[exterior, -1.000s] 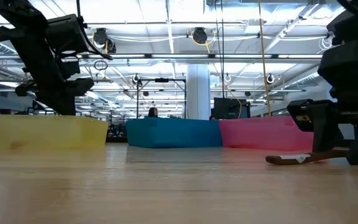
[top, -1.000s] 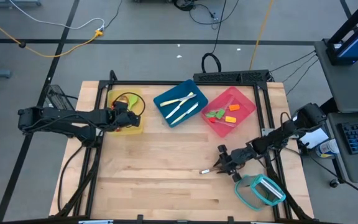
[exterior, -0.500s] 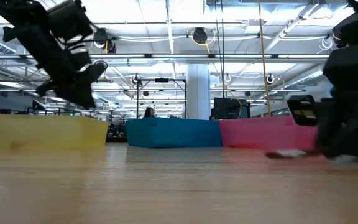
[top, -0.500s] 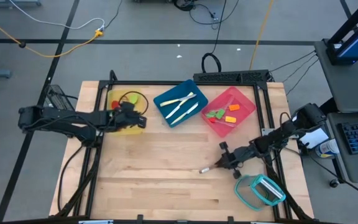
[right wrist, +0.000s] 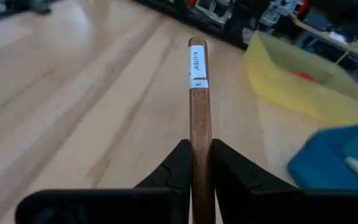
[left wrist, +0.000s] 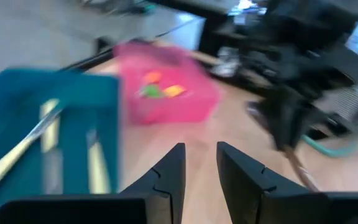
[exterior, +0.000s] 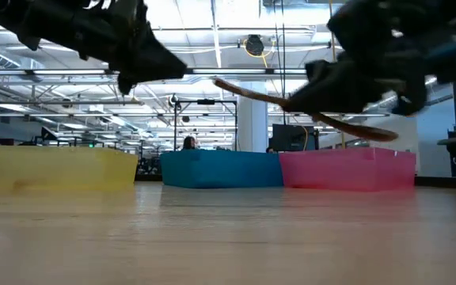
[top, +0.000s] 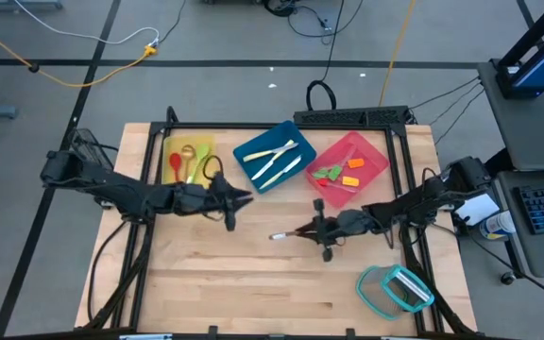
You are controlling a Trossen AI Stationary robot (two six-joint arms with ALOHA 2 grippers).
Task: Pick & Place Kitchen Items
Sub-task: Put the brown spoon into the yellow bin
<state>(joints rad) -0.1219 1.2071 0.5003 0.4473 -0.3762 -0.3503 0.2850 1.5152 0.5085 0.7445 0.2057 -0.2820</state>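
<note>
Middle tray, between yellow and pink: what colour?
Blue tray; clearest in the high view.

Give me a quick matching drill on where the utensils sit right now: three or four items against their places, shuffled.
Items:
1. cream knives
2. red spoon
3. wooden spoon
4. small orange and green pieces

Places:
A. pink tray
B. right gripper
C. blue tray
D. yellow tray

Pairs: 1-C, 2-D, 3-B, 4-A
</note>
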